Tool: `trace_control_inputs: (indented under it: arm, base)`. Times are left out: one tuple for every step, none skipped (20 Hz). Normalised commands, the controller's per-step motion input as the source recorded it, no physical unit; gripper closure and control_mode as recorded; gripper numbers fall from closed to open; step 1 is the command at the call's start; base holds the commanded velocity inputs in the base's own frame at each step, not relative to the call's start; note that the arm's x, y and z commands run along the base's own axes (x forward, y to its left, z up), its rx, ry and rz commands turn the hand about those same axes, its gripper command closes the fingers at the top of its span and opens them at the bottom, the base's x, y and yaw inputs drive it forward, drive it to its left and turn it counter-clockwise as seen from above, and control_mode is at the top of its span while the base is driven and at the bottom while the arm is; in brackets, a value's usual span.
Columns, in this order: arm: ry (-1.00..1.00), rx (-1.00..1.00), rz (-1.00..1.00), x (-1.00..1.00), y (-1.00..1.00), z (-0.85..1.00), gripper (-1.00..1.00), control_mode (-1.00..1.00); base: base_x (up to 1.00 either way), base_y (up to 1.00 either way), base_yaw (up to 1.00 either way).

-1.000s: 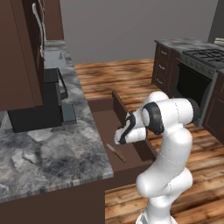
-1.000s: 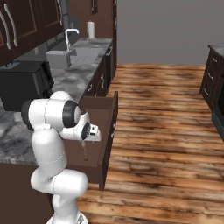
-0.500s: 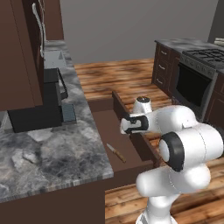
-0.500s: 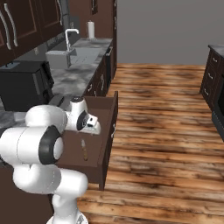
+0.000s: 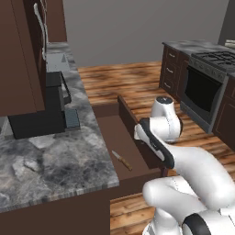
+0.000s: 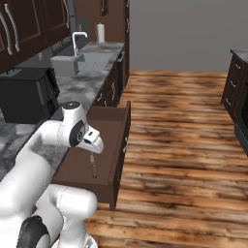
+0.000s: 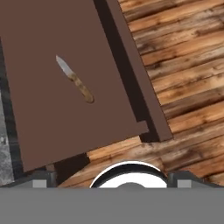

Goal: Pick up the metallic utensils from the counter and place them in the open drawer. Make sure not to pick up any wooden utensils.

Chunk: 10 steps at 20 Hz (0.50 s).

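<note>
Marbled worktop at frame left carries no visible utensil. Open drawer holds one knife. Hand is wide, empty; remaining work unclear.

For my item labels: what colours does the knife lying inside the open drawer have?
The knife has a silver-grey blade and a tan wooden-looking handle, clearest in the hand view.

The open drawer juts out from the desk over the floor. A knife lies alone in the drawer, toward its near end, blade pointing at the desk side. On the desk a coffee machine stands before the sink. A stove stands across the floor.
</note>
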Motion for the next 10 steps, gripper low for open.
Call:
trace_control_inputs:
  arm:
    - [0.0,0.04,-0.12,-1.0,0.0,0.71,-1.0,-1.0]
    - [0.0,0.01,-0.1,-1.0,0.0,0.74,-1.0,-1.0]
    - [0.0,0.0,-0.05,-0.93,0.0,0.68,-1.0,-1.0]
    - [0.01,0.0,0.0,-0.68,0.0,0.65,-1.0,-1.0]
    - [0.06,0.0,0.0,-0.49,0.0,0.6,-1.0,-1.0]
    - [0.11,0.0,0.0,-0.34,0.0,0.58,-1.0,-1.0]
    - [0.14,0.0,0.01,-0.25,0.0,0.58,-1.0,-1.0]
    - [0.23,0.0,0.01,-0.15,0.0,0.63,-1.0,-1.0]
    - [0.31,-0.05,0.0,0.0,0.0,0.22,-1.0,-1.0]
    - [0.25,-0.07,0.0,0.0,0.0,0.04,-1.0,-1.0]
  base:
    - [0.0,0.0,0.0]
    - [0.0,0.0,0.0]
    - [0.0,0.0,0.0]
    - [0.0,0.0,0.0]
    - [0.0,0.0,0.0]
    - [0.0,0.0,0.0]
    - [0.0,0.0,0.0]
    - [0.0,0.0,0.0]
    - [0.0,0.0,0.0]
    - [0.0,0.0,0.0]
